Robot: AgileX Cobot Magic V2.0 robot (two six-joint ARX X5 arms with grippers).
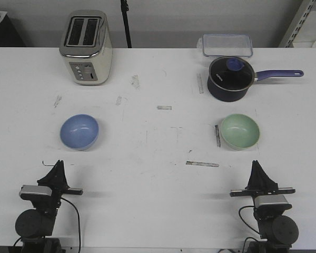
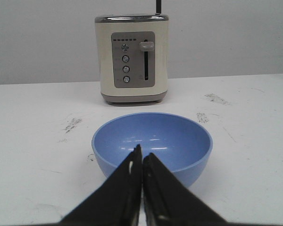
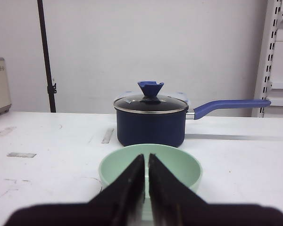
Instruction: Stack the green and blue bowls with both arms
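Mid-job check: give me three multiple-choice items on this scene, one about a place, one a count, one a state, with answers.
1. What stands behind the blue bowl?
A. saucepan
B. toaster
C. clear container

2. How many bowls are on the table?
A. one
B. two
C. three

3. In what state is the left claw?
A. shut, empty
B. open wide
C. holding a bowl

Answers:
1 B: the toaster sits past the blue bowl in the front and left wrist views.
2 B: one blue, one green bowl.
3 A: its fingers meet short of the bowl.

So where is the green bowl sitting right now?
In the front view the green bowl sits on the table's right side, just in front of the navy saucepan, ahead of the right hand.
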